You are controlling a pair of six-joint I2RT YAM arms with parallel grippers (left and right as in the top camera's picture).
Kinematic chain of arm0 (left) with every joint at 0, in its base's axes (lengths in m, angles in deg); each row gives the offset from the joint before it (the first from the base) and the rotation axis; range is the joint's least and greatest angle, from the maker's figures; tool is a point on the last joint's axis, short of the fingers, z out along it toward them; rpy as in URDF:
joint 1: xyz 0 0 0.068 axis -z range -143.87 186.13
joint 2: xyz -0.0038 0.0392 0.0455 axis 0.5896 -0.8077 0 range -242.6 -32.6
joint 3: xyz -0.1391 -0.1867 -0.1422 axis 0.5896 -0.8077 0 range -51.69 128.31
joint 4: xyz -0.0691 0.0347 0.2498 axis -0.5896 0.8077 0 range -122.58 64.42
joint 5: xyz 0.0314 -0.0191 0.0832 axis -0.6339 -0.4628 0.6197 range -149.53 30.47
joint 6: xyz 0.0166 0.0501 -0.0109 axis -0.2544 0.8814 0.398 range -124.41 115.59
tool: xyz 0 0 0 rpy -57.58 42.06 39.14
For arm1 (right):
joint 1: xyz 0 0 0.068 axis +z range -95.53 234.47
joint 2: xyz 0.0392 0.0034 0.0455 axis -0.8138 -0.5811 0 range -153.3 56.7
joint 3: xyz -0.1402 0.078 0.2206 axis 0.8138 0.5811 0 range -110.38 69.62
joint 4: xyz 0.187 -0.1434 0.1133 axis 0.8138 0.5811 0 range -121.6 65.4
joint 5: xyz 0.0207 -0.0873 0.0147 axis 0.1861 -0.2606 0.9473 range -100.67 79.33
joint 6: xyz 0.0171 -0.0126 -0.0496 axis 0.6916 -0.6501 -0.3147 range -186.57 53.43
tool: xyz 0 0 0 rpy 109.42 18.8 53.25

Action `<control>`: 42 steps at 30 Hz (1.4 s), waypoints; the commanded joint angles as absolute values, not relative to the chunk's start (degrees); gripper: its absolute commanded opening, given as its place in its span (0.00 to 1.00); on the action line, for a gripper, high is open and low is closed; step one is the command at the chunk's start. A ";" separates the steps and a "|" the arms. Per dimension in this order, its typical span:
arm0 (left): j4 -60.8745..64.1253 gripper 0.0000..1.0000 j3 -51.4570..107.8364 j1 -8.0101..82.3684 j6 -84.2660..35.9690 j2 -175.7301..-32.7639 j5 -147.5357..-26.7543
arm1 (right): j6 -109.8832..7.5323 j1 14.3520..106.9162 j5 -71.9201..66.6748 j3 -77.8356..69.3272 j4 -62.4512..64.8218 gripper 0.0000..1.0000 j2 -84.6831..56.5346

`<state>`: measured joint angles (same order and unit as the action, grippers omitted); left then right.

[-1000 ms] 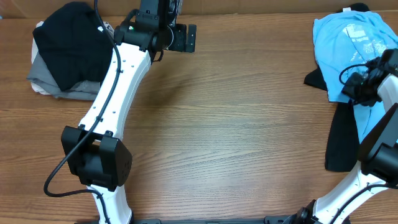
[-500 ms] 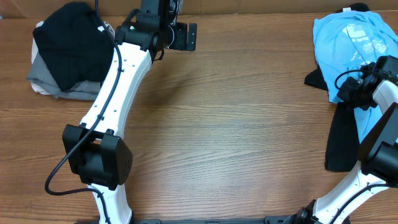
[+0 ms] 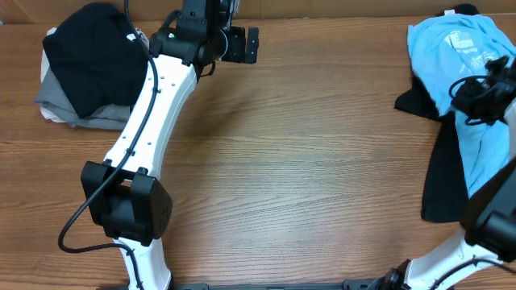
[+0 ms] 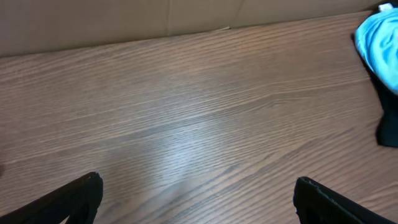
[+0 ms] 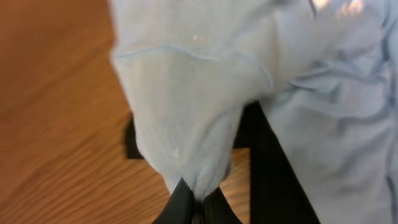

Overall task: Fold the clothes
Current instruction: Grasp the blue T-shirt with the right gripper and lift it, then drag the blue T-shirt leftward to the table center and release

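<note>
Wood table (image 3: 306, 177): R gripper (image 5: 196, 205) clamps blue tee (image 5: 186, 118), L gripper (image 4: 198, 198) agape.

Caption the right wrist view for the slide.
Right pincer shut on a bunched fold of the light-blue T-shirt, above black garment and wooden table.

Wooden table (image 3: 306, 169), brown, grain running side to side. Same board seen beneath and ahead of left pincer (image 4: 198, 198), with a pale sheen of light just ahead of it. Cardboard wall (image 4: 93, 22) upright along table's far edge, beyond left pincer; one vertical seam, lower flap slightly lifted beside the seam. Table wood also to left of right pincer (image 5: 196, 208), orange-toned, blurred.
</note>
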<state>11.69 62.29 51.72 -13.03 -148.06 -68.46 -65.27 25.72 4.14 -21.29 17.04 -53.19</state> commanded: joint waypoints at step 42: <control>35.03 0.78 76.71 35.97 -0.97 -148.87 -70.05 | -54.37 85.32 5.10 -36.22 39.99 0.80 -40.69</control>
